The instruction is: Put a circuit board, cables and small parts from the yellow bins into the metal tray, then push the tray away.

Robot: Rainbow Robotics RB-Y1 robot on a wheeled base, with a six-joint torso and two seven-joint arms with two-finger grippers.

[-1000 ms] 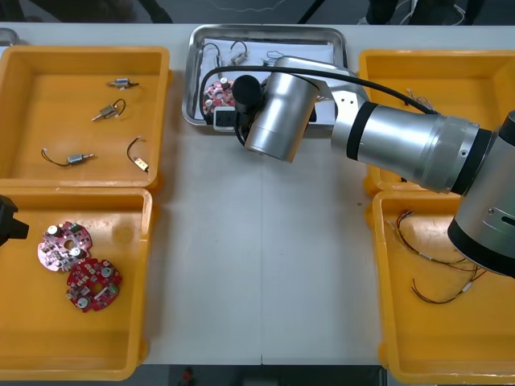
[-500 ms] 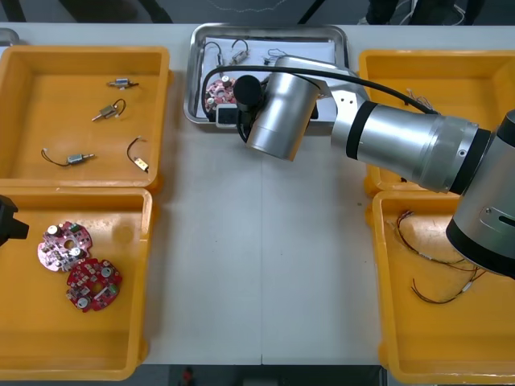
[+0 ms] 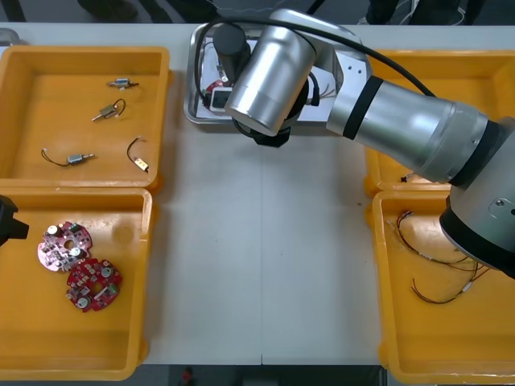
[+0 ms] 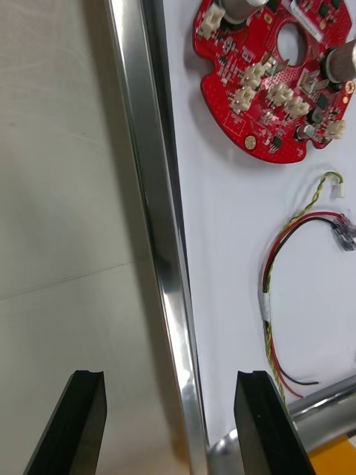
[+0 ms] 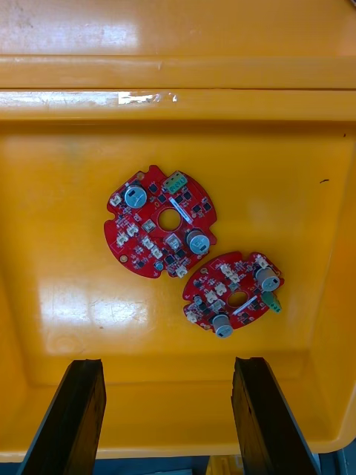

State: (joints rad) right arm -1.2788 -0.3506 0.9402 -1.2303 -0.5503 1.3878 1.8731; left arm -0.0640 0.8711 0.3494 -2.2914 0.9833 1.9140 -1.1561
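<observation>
The metal tray [image 3: 193,80], white inside, stands at the table's far middle. In it lie a round red circuit board [image 4: 252,104] and a red and yellow cable [image 4: 271,282]. My right arm [image 3: 269,72] reaches over the tray's near left part. In the right wrist view my right gripper [image 4: 170,386] is open and straddles the tray's shiny rim [image 4: 148,185], with one finger over the table and the other over the white inside. It holds nothing. My left gripper [image 5: 167,371] is open above the near left bin [image 3: 24,338], over two red circuit boards [image 5: 159,223] [image 5: 233,293].
Small metal parts [image 3: 107,111] with short wires lie in the far left bin [image 3: 48,64]. Thin cables [image 3: 438,265] lie in the near right bin [image 3: 418,338]. The far right bin [image 3: 451,68] is partly under my right arm. Bare table [image 3: 257,257] runs between the bins.
My right arm has swung left and farther over the tray, covering more of it. The left arm and the things in the bins have not moved.
</observation>
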